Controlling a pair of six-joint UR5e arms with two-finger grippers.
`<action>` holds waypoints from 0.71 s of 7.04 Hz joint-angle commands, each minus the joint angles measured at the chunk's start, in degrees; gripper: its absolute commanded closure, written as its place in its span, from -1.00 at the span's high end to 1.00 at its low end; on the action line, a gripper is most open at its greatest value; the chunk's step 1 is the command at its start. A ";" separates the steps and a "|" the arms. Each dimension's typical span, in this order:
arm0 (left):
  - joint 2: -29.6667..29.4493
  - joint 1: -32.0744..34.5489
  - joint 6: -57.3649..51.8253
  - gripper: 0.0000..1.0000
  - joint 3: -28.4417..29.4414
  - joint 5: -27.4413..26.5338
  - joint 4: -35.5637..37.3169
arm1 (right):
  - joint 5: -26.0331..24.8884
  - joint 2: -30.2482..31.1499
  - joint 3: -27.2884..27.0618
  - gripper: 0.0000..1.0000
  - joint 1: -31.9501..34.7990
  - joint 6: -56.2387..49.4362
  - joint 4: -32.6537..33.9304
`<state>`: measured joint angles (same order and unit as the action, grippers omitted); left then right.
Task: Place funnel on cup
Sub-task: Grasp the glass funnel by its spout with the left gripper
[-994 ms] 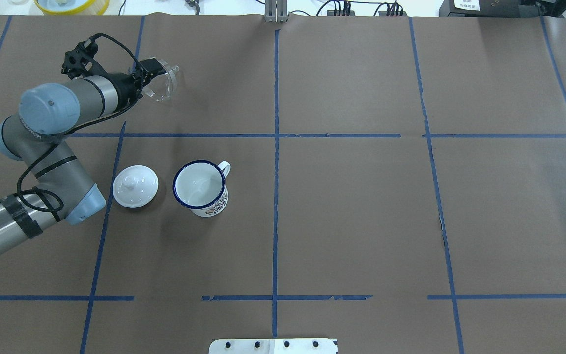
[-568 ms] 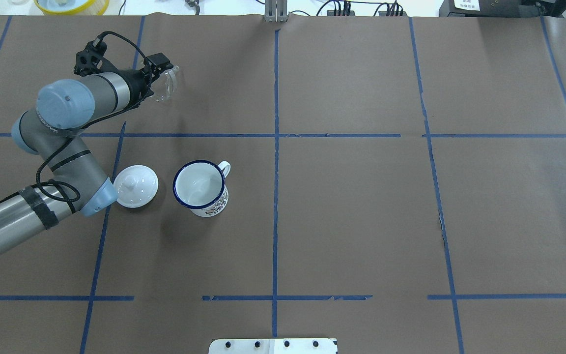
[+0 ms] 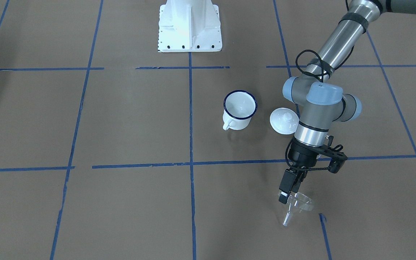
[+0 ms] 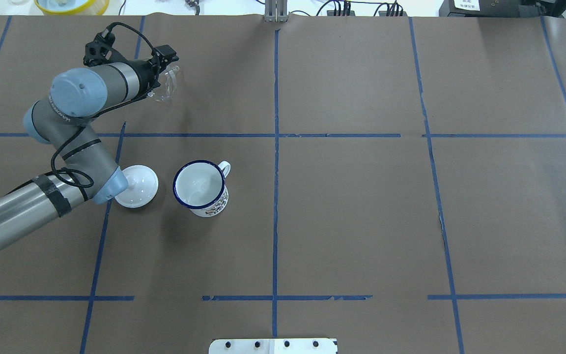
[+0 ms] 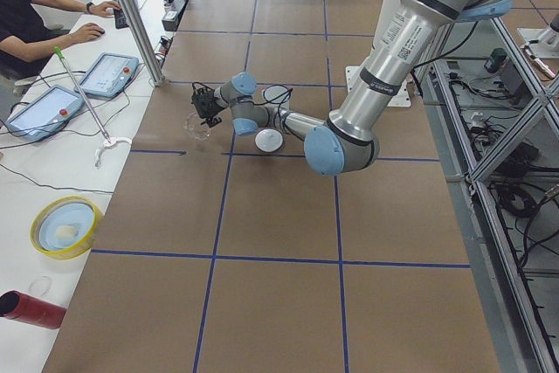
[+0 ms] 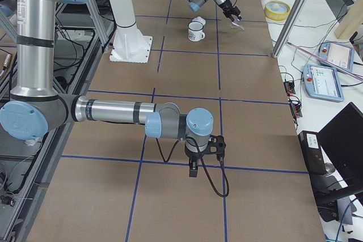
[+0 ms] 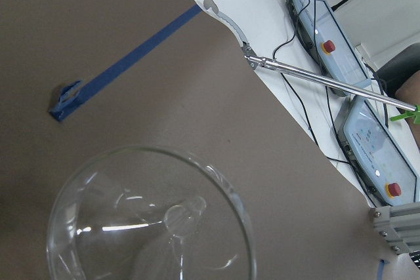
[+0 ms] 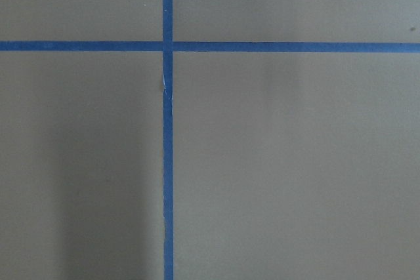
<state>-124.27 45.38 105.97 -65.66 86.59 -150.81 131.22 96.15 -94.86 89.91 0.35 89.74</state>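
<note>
On my table I count one clear funnel (image 3: 299, 203), one white cup (image 4: 200, 187) and one white knobbed lid (image 4: 139, 186), and on the bench beside it two control tablets (image 5: 109, 74).

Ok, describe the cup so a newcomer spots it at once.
On the brown table, look just left of the centre tape line in the overhead view. The cup stands beside a white lid; only it has a dark blue rim and handle.

Overhead camera: behind robot, facing forward and down. Front camera: opposite, steep. Both share the cup (image 4: 200, 187), at 9 o'clock overhead. Side cameras: table ends, distant. Wrist cameras: close, left on the funnel (image 7: 151, 218)
</note>
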 commanded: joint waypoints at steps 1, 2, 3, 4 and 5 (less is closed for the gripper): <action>-0.18 0.59 -0.41 -0.31 0.71 0.07 -0.01 | 0.00 0.00 0.03 1.00 0.00 0.00 0.00; -0.18 0.59 -0.85 -0.74 0.71 0.07 -0.10 | 0.00 0.00 -0.06 1.00 0.00 0.00 0.00; -0.18 1.02 -1.20 -1.00 0.71 0.15 -0.10 | 0.00 0.00 -0.06 1.00 0.00 0.00 0.00; -0.18 1.11 -1.20 -1.00 0.62 0.24 -0.10 | 0.00 0.00 -0.06 1.00 0.00 0.00 0.00; -0.71 2.33 -1.11 -1.00 0.36 0.68 -0.10 | 0.00 0.00 -0.06 1.00 0.00 0.00 0.00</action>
<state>-124.60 46.74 104.85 -65.08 86.91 -150.90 131.22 96.15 -94.92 89.91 0.35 89.74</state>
